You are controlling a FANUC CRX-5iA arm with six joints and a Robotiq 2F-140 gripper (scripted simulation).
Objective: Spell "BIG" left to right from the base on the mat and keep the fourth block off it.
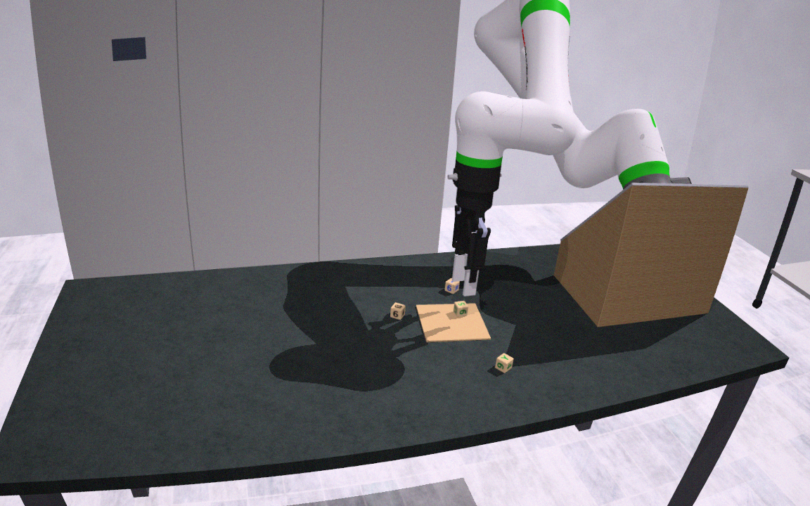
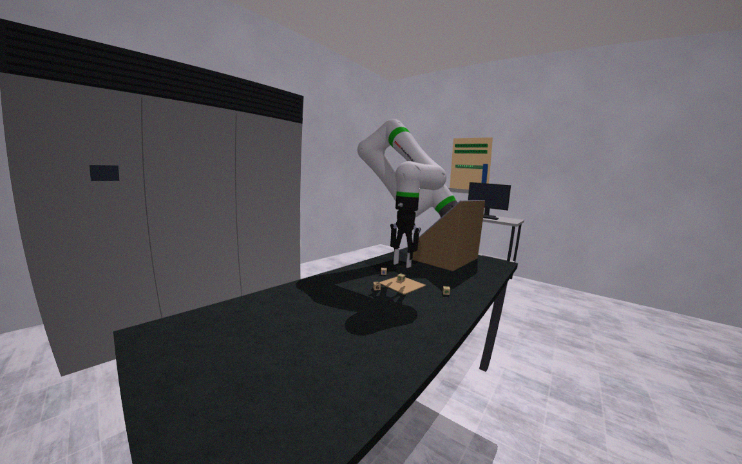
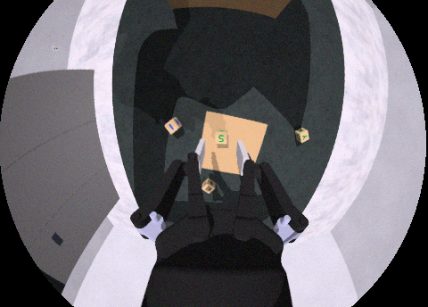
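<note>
Four small wooden cubes with a coloured letter on each face, all lying flat. One cube [image 1: 461, 308] on the tan mat [image 1: 455, 327], near its far edge, green letter on top, not read with certainty. Second cube [image 1: 451, 286] off the mat, just beyond its far edge, blue mark on its side. Third cube [image 1: 397, 310] off the mat, near its left edge. Fourth cube [image 1: 504, 362] off the mat, near its front right corner, green letter. Mat flat on the dark table [image 1: 143, 377], roughly square, edges slightly skewed to the table front. Gripper [image 1: 463, 290] pointing straight down above the cube on the mat, fingers partly open, nothing held. White arm [image 1: 521, 119] above; slanted wooden box [image 1: 647, 251] to the right, well apart from the mat; grey cabinet [image 1: 244, 126] behind.
</note>
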